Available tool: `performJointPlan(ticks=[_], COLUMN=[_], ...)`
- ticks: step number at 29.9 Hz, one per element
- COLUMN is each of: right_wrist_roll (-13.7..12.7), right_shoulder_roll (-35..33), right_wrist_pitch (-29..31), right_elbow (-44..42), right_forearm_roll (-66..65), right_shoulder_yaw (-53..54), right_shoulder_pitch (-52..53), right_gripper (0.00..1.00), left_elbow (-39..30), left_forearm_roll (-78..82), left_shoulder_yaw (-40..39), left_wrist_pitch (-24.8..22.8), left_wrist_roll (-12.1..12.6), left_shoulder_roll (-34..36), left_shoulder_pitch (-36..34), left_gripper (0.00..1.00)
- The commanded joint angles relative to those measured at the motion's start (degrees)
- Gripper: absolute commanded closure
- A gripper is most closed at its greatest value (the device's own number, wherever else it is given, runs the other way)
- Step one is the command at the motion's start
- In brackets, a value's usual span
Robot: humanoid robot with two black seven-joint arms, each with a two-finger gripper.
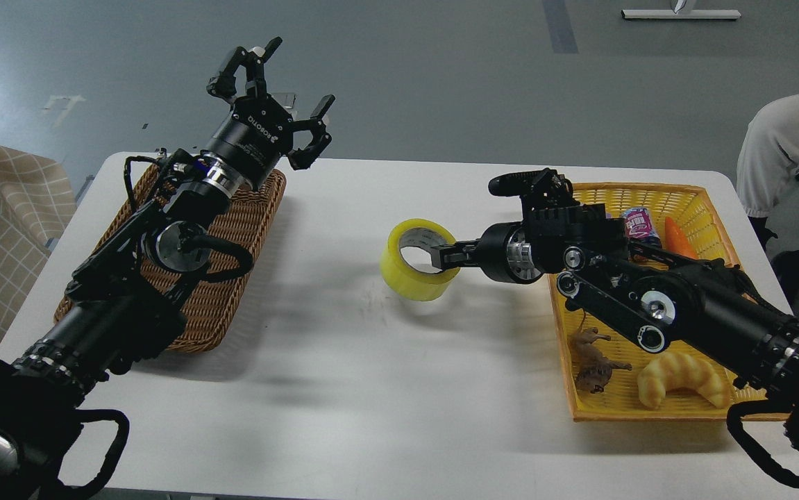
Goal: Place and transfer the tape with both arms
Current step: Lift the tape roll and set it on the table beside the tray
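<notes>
Yellowish translucent roll of packing tape point(418, 259) sits mid-bench, clamped through its grey-white core by the right gripper point(441, 254) fingers, likely presented for handover. The left gripper point(271, 97) (fingers spread apart) waits above the brown wicker basket point(232, 229).

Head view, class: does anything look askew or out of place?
Only the tape: it hangs tilted above the white table, gripped by the right pincer through its core. The left pincer is open over the brown basket.
</notes>
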Motion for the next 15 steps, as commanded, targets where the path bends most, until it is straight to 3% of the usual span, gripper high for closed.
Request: performJointPlan(ticks=[1,13,15], right_wrist_roll=[-0.2,-0.2,-0.3], right_shoulder_roll=[1.4,4.5,4.5], right_wrist_pitch=[0.0,0.0,0.0], right_elbow=[-1.7,-6.4,-6.7], right_forearm_roll=[0.0,0.0,0.0], right_shoulder_yaw=[-2.0,-3.0,-2.9], right_shoulder_pitch=[1.0,1.1,1.1], right_gripper=[1.0,1.0,0.94], left_elbow=[0.0,0.0,0.0], left_forearm_roll=[0.0,0.0,0.0], left_shoulder_yaw=[0.0,-0.4,-0.4], left_wrist_pitch=[0.0,0.0,0.0], left_wrist_roll=[0.0,0.0,0.0], left_shoulder_roll=[0.0,0.0,0.0], left_shoulder_pitch=[-0.1,-0.1,-0.1], left_gripper=[0.02,0.02,0.02])
